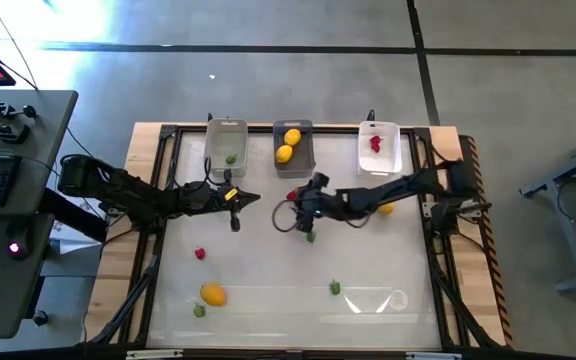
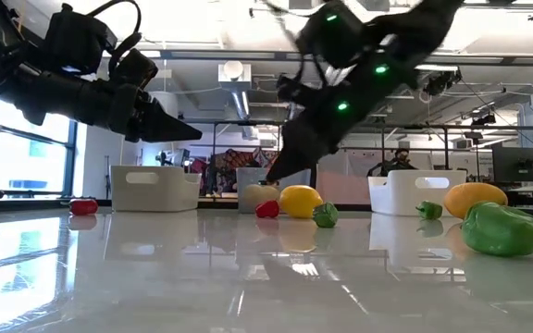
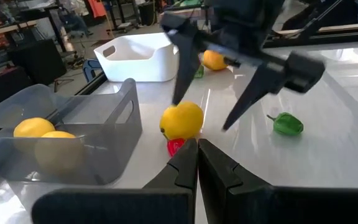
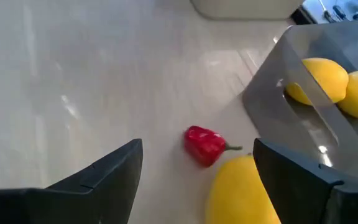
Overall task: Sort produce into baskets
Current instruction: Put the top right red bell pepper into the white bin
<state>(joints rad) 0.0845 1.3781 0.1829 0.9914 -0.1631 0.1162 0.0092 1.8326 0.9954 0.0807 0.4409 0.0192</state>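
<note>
Right gripper (image 1: 298, 196) spreads its dark fingers wide above a smooth yellow lemon (image 4: 241, 190) and small red pepper (image 4: 205, 145) (beside the dark grey tub (image 1: 294, 148)). We see the left gripper (image 1: 254, 198) clenched, empty.

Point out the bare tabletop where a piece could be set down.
Free: the middle stretch between the red piece and the green piece, below both arms. Crowded: by the grey basket, where the open right claw straddles a lemon and small red piece.

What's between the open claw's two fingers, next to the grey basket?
The right wrist view shows a small red pepper and a lemon lying on the table between the right gripper fingers, beside the grey basket.
</note>
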